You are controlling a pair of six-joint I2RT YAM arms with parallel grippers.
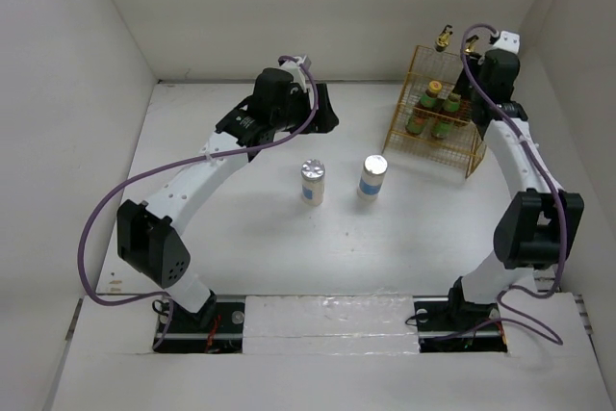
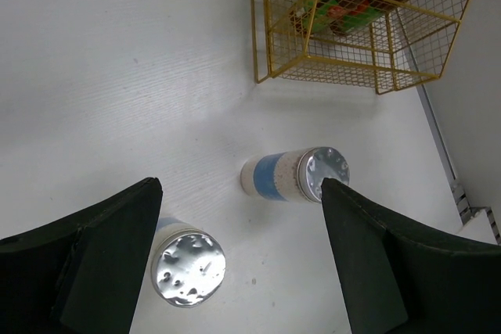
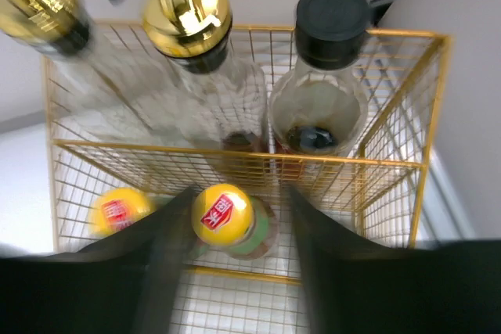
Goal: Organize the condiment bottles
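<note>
Two white shakers with silver lids and blue labels stand upright mid-table (image 1: 313, 182) (image 1: 372, 177). My left gripper (image 1: 325, 108) hovers behind them, open and empty. Its wrist view shows one shaker (image 2: 188, 267) by the left finger and the other (image 2: 291, 175) near the right finger. My right gripper (image 3: 240, 193) is inside the yellow wire rack (image 1: 435, 146), open, with its fingers either side of a yellow-capped sauce bottle (image 3: 223, 214); the left finger is blurred. A second yellow-capped bottle (image 3: 117, 210) stands to its left.
In the rack's back row stand two gold-topped clear bottles (image 3: 188, 13) (image 3: 39, 5) and a black-capped bottle (image 3: 333, 25). The rack sits in the far right corner against white walls (image 1: 577, 64). Two green-labelled bottles (image 1: 428, 98) stand in its front.
</note>
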